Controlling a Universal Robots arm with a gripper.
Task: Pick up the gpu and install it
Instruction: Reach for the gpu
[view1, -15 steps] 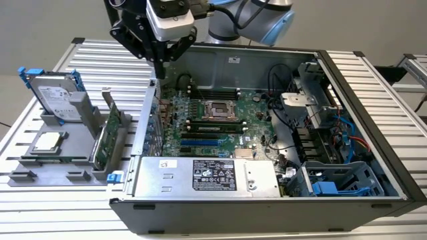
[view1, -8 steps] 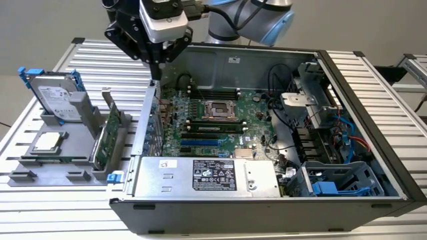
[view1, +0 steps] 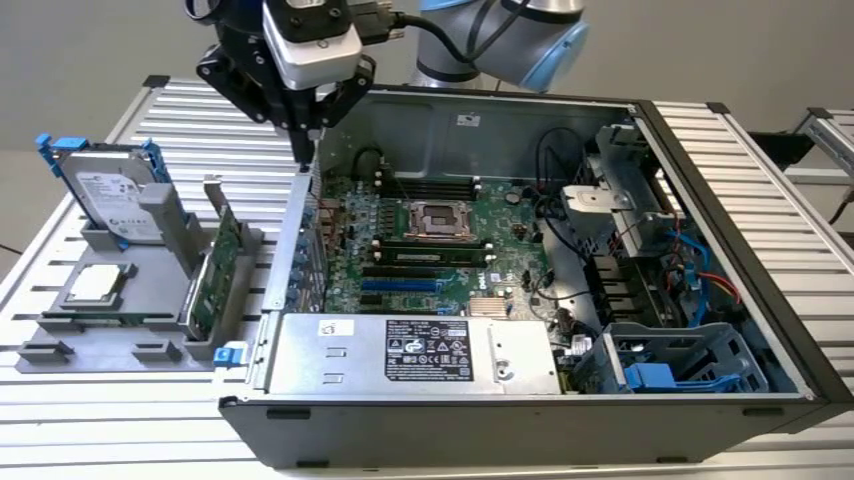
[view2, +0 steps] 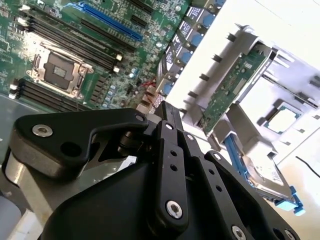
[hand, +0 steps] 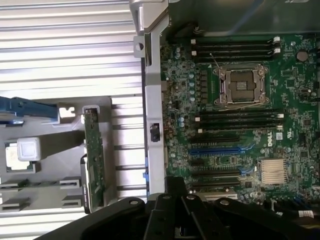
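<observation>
The gpu (view1: 214, 272) is a green card standing on edge in a slot of the grey holder (view1: 134, 320), on the exterior view's left of the open computer case. Both wrist views show it too: gpu (view2: 231, 89), gpu (hand: 93, 156). My gripper (view1: 306, 150) hangs above the case's left wall, higher than the card and off to its right in the exterior view. The black fingers (view2: 165, 112) are pressed together with nothing between them; the gripper (hand: 175, 184) is apart from the card.
The holder also carries a silver hard drive (view1: 114, 190) with blue rails and a square processor chip (view1: 96, 285). Inside the case (view1: 747, 250) lie the motherboard (view1: 427, 240) with a blue slot (hand: 215, 149), a power supply (view1: 414, 352) and cables at the right.
</observation>
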